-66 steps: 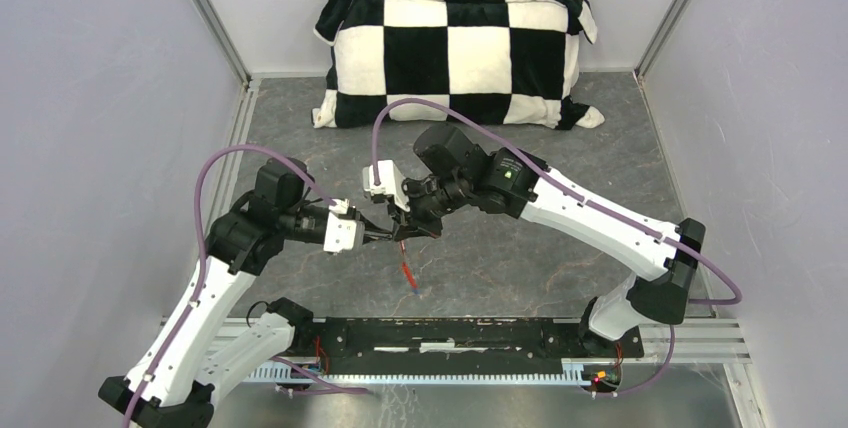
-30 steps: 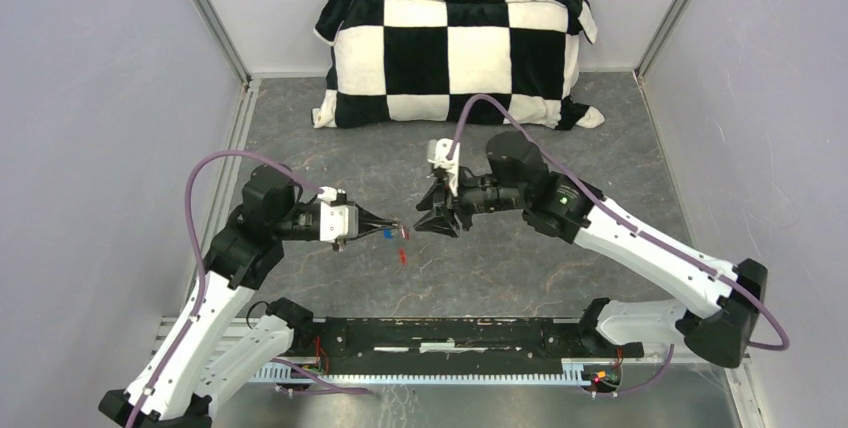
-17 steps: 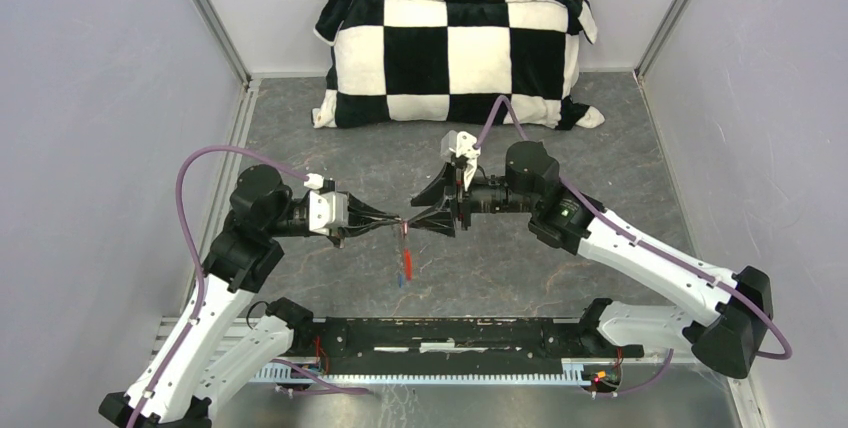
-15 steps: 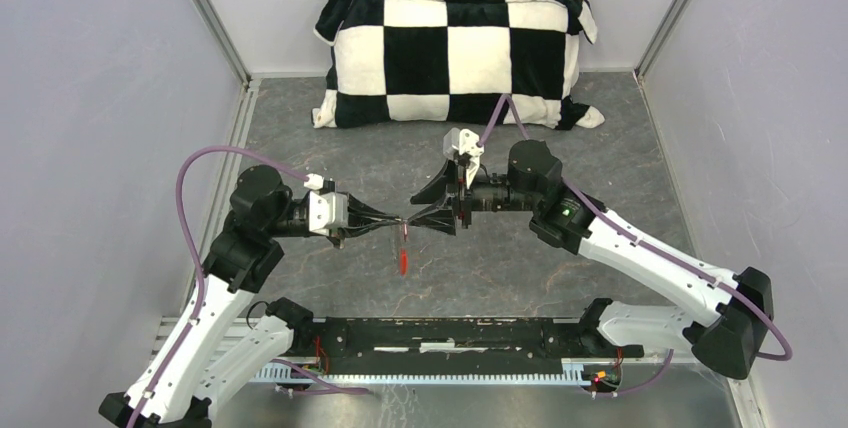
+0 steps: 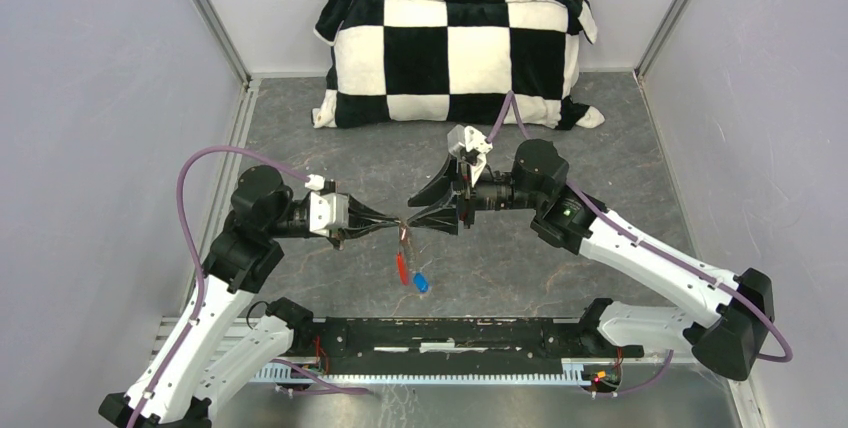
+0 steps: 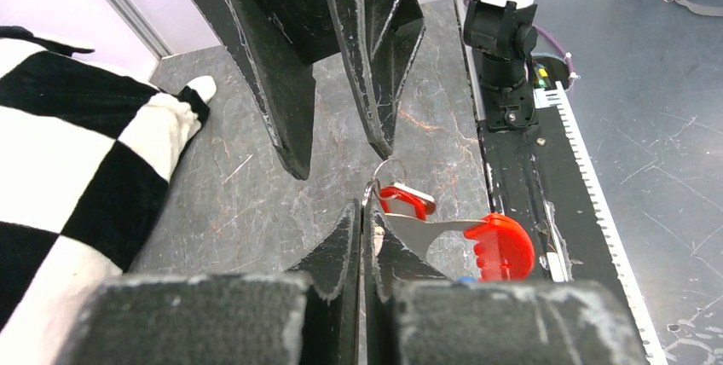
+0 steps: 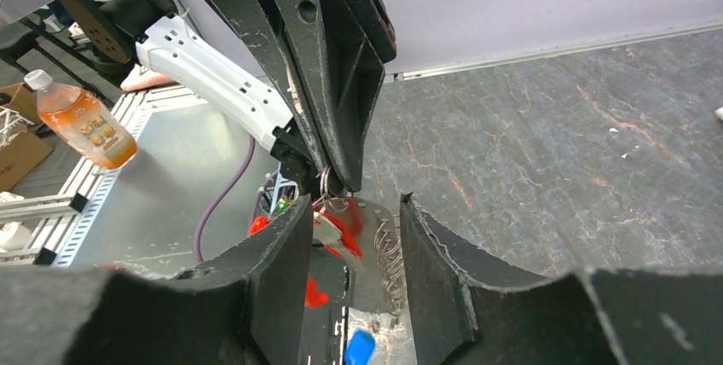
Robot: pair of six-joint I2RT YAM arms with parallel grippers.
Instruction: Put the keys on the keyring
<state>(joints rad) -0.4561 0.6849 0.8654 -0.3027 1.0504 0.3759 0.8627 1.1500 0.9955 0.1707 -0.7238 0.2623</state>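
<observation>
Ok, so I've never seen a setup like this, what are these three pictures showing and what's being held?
Two robot arms are bolted to a grey table. One picture looks down from above; the other two come from a camera on each wrist. A checked pillow lies at the far end. The left end effector is pinched shut on a small keyring, with keys, a red tag and a blue tag dangling below. The right end effector faces it, jaws apart either side of the keys, gripping nothing I can see.
</observation>
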